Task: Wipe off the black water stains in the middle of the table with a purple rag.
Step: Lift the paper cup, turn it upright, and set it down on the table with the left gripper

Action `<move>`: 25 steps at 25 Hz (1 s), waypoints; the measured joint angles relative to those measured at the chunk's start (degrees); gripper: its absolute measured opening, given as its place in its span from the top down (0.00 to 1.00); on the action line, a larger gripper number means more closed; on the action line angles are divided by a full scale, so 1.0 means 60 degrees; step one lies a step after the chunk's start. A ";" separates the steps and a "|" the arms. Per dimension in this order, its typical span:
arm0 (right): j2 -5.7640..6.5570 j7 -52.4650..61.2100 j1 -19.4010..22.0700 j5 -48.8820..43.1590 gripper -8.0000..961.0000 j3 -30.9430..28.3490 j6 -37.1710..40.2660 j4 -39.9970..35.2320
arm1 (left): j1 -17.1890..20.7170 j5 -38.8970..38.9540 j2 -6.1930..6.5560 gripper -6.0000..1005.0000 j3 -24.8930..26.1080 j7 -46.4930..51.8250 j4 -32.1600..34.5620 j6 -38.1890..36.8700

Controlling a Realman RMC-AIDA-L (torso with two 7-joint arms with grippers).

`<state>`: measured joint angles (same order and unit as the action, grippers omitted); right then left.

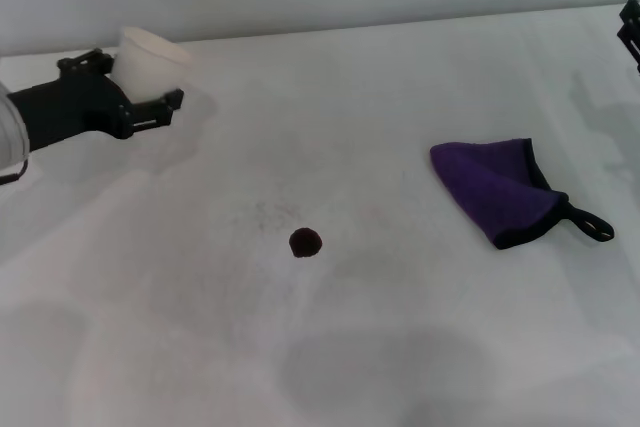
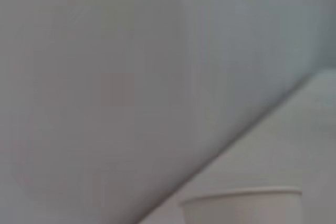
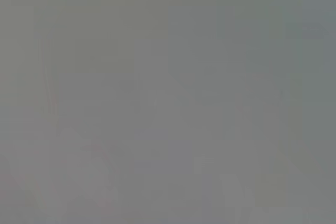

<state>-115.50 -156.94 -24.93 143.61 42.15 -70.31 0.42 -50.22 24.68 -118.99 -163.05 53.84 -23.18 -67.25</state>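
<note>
The left hand [image 1: 140,87] is clamped on a white paper cup [image 1: 150,59] far left; the purple rag [image 1: 495,189] lies right of the black stain [image 1: 305,242], no writing anywhere.

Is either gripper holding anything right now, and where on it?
The left gripper clasps the white paper cup around its lower body. The purple rag lies unheld.

The right gripper [image 1: 631,35] is cut off by the head view's right edge; only a black fragment shows, fingers unreadable. The right wrist view gives a featureless grey blur. In the left wrist view, the white paper cup [image 2: 242,208] is cropped, only its rim and upper wall visible. The cup hides part of the left gripper [image 1: 140,87].
</note>
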 joint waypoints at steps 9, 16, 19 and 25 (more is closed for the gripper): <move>0.0033 -0.0005 0.0217 0.0000 0.14 0.0020 0.0002 -0.0328 | 0.1821 0.3370 -0.0016 0.16 0.0009 -0.2711 0.2098 0.0215; 0.0030 -0.0006 0.0362 0.0000 0.14 0.0021 -0.0008 -0.0334 | 0.2874 0.5897 -0.0033 0.16 0.0016 -0.5269 0.3931 0.0698; 0.0030 -0.0006 0.0391 0.0000 0.14 0.0020 -0.0015 -0.0335 | 0.3060 0.6161 -0.0068 0.16 0.0018 -0.6228 0.4415 0.0940; 0.0030 -0.0005 0.0413 0.0000 0.14 0.0020 -0.0003 -0.0335 | 0.3215 0.6672 -0.0113 0.16 0.0032 -0.7173 0.5141 0.1608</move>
<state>-115.31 -156.97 -22.45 143.61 42.28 -70.33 -1.59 -30.94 64.71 -119.67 -162.85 10.80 7.67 -57.60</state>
